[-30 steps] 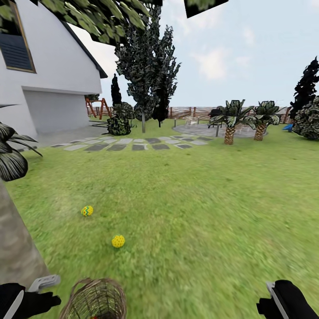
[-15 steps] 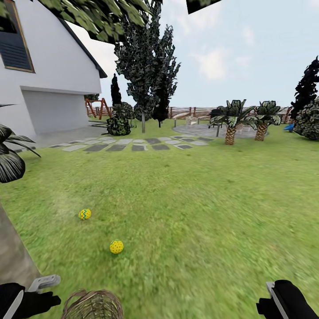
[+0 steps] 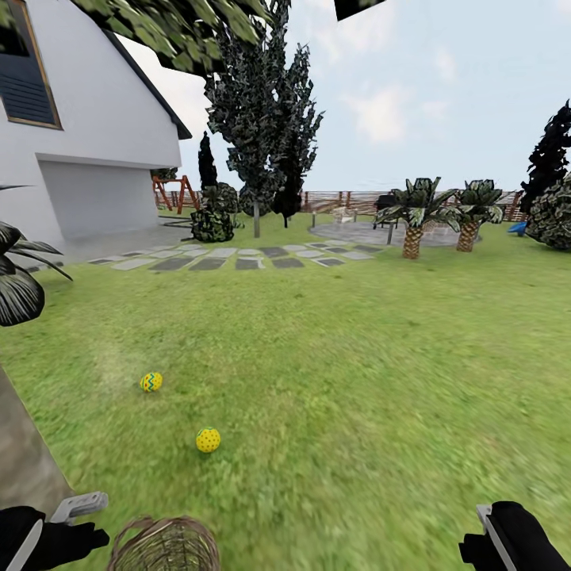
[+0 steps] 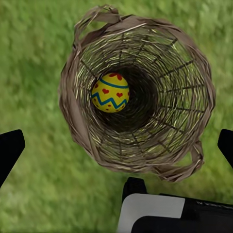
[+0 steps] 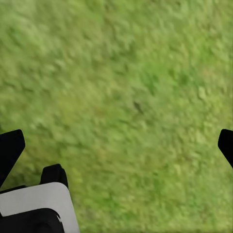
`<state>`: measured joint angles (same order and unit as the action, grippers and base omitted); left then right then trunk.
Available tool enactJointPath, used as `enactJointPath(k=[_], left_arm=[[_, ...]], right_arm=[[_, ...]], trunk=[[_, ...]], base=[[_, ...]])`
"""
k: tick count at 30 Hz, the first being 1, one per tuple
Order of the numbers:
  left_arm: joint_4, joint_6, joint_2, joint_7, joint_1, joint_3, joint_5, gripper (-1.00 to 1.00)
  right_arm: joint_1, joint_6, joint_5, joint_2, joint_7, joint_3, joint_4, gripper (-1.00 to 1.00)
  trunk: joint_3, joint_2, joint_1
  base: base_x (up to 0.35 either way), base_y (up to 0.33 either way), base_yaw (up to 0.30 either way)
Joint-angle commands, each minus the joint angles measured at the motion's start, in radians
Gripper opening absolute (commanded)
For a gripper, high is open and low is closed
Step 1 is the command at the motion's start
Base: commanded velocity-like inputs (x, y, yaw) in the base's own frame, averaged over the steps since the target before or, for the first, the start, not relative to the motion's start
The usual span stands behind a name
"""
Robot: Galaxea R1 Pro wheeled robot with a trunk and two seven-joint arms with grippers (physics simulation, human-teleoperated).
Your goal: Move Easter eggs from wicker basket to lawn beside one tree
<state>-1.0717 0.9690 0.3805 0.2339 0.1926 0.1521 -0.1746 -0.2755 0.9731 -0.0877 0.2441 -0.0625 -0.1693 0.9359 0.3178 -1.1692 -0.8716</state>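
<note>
Inside wicker basket (image 4: 138, 160): one egg (image 4: 110, 92); open lawn (image 3: 381, 381) rightward.

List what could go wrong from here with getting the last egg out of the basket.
1. The last egg sits deep in the narrow, tapered wicker basket; the open left pincer might catch the weave or rim and tip it.
2. The two eggs on the lawn, the zigzag egg and the dotted egg, lie close ahead; a dropped egg or a base move could knock them away from the trunk.
</note>
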Motion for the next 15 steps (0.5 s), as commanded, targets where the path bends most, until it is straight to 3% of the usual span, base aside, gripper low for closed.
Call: enactJointPath(k=[1, 15], left_arm=[[-0.001, 0.005, 0.0, 0.002, 0.001, 0.001, -0.001, 1.0], [0.002, 0.006, 0.001, 0.004, 0.001, 0.011, -0.006, 1.0]], right_arm=[[-0.001, 0.004, -0.009, 0.0, -0.007, -0.001, 0.001, 1.0], [-0.001, 0.004, -0.009, 0.0, -0.007, -0.001, -0.002, 1.0]], trunk=[[0.005, -0.008, -0.004], [0.048, -0.106, -0.058]], base=[[0.0, 0.0, 0.0], [0.0, 0.0, 0.0]])
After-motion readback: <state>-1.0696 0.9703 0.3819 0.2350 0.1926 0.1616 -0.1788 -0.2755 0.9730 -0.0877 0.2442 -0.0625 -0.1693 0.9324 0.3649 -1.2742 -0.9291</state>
